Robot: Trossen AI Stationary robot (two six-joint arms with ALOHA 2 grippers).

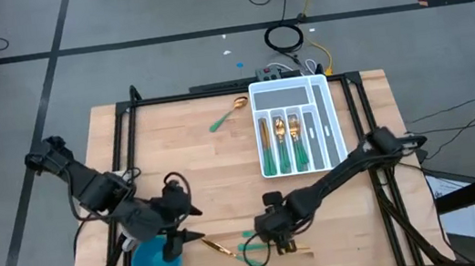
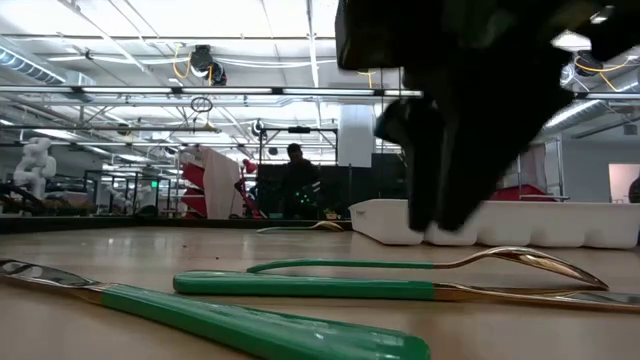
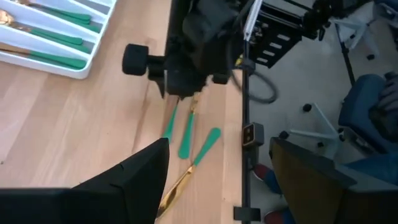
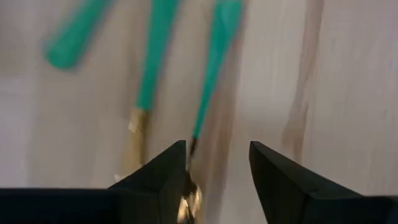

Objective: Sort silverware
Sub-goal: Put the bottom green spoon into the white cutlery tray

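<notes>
Three loose pieces of silverware with teal handles and gold heads lie flat near the table's near edge: a thin one (image 4: 208,81), a middle one (image 4: 155,56) and an outer one (image 4: 74,40). My right gripper (image 4: 217,165) is open and points down just above them, beside the thin piece's gold end (image 4: 189,202). My left gripper (image 1: 176,242) is open to their left, over a blue round cup (image 1: 156,265), with nothing in it. One more spoon (image 1: 228,114) lies flat at the far side, left of the white tray (image 1: 290,81).
The white tray holds several sorted pieces (image 1: 281,146) in its long compartments at the back right. The table's near edge and its black frame (image 3: 244,118) run close beside the loose pieces. Bare wood lies between the two arms and the tray.
</notes>
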